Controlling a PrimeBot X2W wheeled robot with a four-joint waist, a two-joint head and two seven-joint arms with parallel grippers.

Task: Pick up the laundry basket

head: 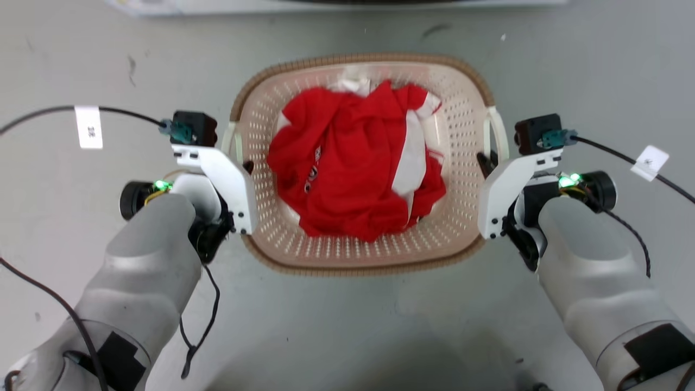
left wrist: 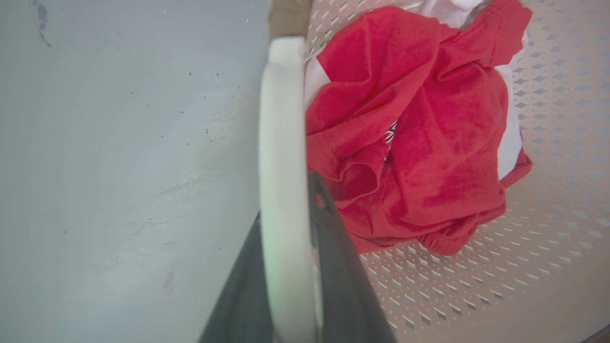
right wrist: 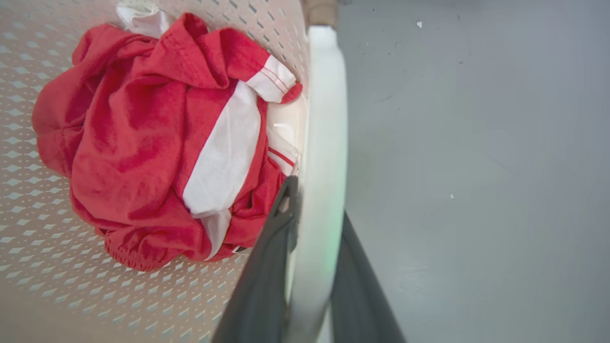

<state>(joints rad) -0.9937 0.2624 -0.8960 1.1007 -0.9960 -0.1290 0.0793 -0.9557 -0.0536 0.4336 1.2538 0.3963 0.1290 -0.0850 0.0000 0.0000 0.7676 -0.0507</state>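
Observation:
The laundry basket (head: 271, 260), cream with perforated walls and a brown woven-look rim, sits on the grey floor in the middle of the head view. A crumpled red and white garment (head: 353, 163) lies inside it. My left gripper (head: 241, 163) is at the basket's white left handle (head: 231, 138). In the left wrist view its dark fingers (left wrist: 343, 267) press that handle (left wrist: 283, 143) from both sides. My right gripper (head: 491, 163) mirrors this at the right handle (head: 499, 136); its fingers (right wrist: 267, 276) clamp the white bar (right wrist: 326, 119).
A pale machine base (head: 326, 5) runs along the top edge of the head view. Black cables with white tags (head: 88, 126) (head: 650, 162) trail from both wrists. Bare grey floor (head: 353, 326) surrounds the basket.

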